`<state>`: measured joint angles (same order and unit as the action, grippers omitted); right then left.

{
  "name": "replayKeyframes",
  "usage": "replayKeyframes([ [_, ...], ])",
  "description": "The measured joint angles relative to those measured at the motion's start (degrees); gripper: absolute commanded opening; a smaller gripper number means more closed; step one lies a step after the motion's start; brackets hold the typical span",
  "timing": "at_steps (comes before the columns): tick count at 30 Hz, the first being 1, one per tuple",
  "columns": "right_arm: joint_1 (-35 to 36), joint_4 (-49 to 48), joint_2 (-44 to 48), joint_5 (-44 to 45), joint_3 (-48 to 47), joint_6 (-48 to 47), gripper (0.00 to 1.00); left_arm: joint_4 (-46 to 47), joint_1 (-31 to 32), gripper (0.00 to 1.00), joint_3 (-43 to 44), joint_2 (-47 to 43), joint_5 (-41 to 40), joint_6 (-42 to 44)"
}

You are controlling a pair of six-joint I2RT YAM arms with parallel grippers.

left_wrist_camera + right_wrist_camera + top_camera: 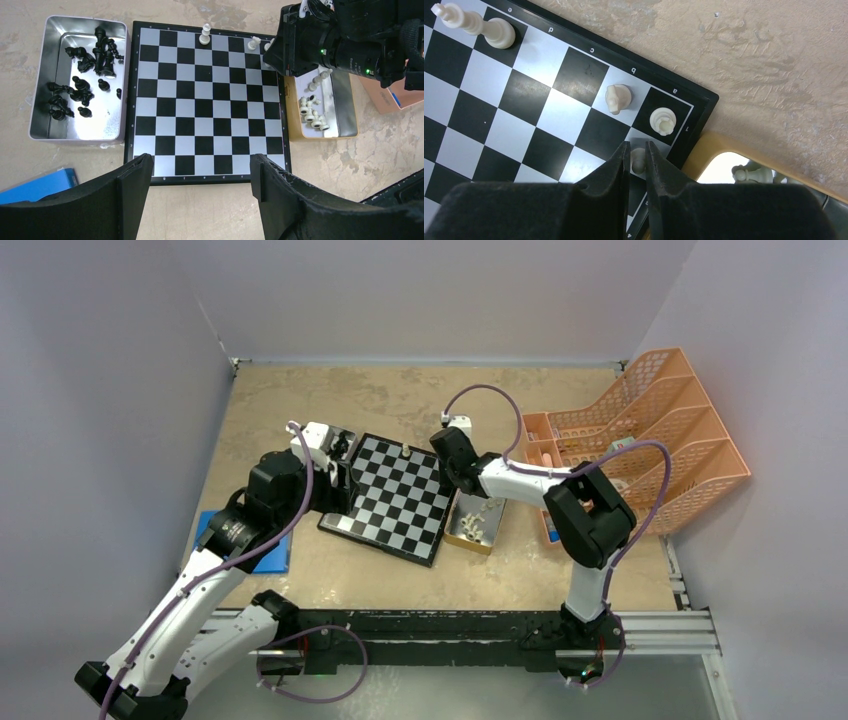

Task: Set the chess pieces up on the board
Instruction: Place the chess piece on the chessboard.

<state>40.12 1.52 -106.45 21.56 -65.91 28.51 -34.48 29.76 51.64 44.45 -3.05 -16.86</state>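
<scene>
From above, the board (392, 502) is lying at a slant on the tan table (400, 400) between the two arms. The left gripper (343, 468) is hanging over the board's left edge. The right gripper (449, 466) is reaching down at its far right corner. A yellow-rimmed tray (470, 538) of white pieces is sitting just beside the board's right edge, and orange baskets (650, 420) are standing further right.

In the left wrist view, the left gripper (200, 187) is hovering with its fingers (134, 187) spread wide and nothing between them. The near edge of the board (205, 100) is lying just under the gap. Black pieces (82, 75) are lying heaped in a silver tray (40, 90) just beside the board's left side. A white king (205, 35) is standing on the far row, well apart from this gripper.

In the right wrist view, the right gripper (638, 147) is keeping its fingers (619, 167) drawn close, pinching a white pawn (638, 162) from both sides. The pawn is sitting over the pale square just behind the corner of the board (581, 75). A rook (662, 121) is standing on that corner square, just beyond the fingertips. A knight (618, 98) is standing next to the rook, and the king (479, 27) is standing farther along the same row. The yellow-rimmed tray (706, 150) is showing beside the board's corner.
</scene>
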Motion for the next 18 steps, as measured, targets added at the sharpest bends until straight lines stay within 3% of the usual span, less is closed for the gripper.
replayKeyframes([
  [9, 0.0, 0.8, -0.1, 0.0, -0.7, 0.0, 0.29, 0.0, 0.0, 0.71, 0.0, 0.0, 0.0, 0.0],
  [18, 0.1, 2.4, 0.7, 0.5, -1.7, 0.0, 0.31, 0.0, 0.0, 0.71, 0.0, 0.0, 0.0, 0.0],
])
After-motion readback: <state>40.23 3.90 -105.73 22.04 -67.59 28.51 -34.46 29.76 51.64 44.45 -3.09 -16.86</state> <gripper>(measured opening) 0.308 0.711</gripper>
